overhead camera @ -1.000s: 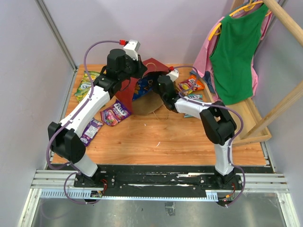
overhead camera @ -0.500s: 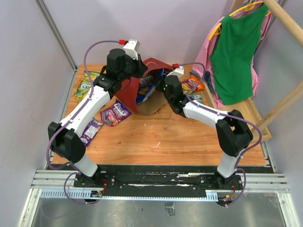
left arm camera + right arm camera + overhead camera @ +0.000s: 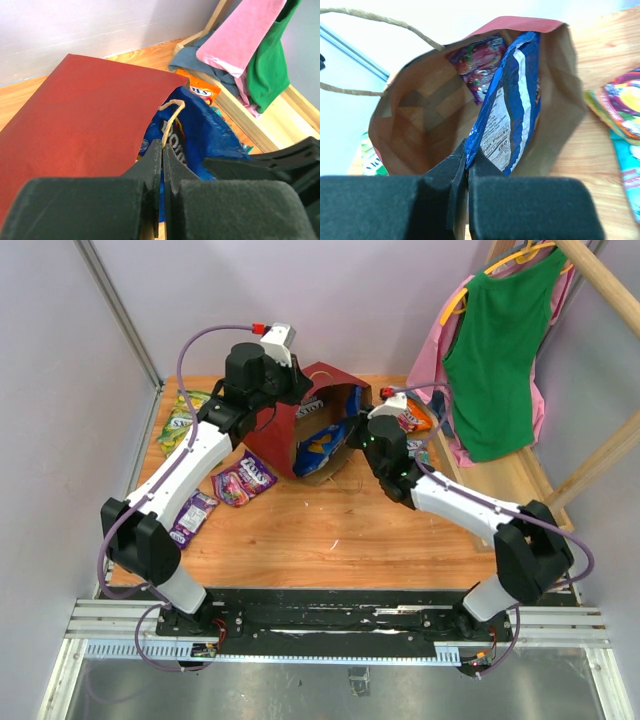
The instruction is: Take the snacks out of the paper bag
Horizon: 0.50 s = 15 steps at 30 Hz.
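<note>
The right gripper (image 3: 466, 172) is pinched tight on an edge of the blue chip bag (image 3: 512, 110), at the mouth of the paper bag (image 3: 415, 130), which is tipped sideways on the table (image 3: 330, 530). The left gripper (image 3: 162, 165) is clamped on 1 handle (image 3: 170, 117).

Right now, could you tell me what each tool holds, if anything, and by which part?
The left tool pinches the paper bag by its beige loop handle; the right tool grips the blue chip bag by its near edge.
</note>
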Each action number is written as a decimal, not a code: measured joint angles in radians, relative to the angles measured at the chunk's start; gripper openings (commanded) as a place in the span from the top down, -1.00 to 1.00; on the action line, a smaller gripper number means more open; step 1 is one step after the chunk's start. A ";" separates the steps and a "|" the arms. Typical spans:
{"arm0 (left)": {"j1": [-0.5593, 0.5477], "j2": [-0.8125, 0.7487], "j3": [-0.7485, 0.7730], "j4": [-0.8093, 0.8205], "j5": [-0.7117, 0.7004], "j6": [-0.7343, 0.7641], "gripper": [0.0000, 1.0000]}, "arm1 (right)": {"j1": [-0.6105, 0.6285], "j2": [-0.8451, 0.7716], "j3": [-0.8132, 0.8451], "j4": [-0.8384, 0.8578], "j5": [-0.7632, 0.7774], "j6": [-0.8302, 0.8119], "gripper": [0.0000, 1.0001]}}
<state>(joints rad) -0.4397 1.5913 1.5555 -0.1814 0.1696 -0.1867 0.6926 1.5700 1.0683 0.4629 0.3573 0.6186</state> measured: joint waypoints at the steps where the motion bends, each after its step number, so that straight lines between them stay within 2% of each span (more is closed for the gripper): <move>1: 0.000 -0.001 0.000 0.000 0.000 0.000 0.99 | 0.000 -0.027 -0.022 -0.007 0.010 -0.012 0.99; 9: 0.000 -0.010 -0.005 0.000 0.006 0.001 0.99 | 0.013 -0.202 -0.120 -0.094 0.061 -0.095 0.99; 15: 0.000 -0.014 -0.005 0.000 0.008 0.003 0.99 | 0.095 -0.258 -0.143 -0.138 0.142 -0.180 0.99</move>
<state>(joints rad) -0.4397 1.5768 1.5509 -0.1814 0.1776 -0.1837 0.7879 1.3117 0.9249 0.3252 0.4995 0.4389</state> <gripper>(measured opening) 0.014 0.012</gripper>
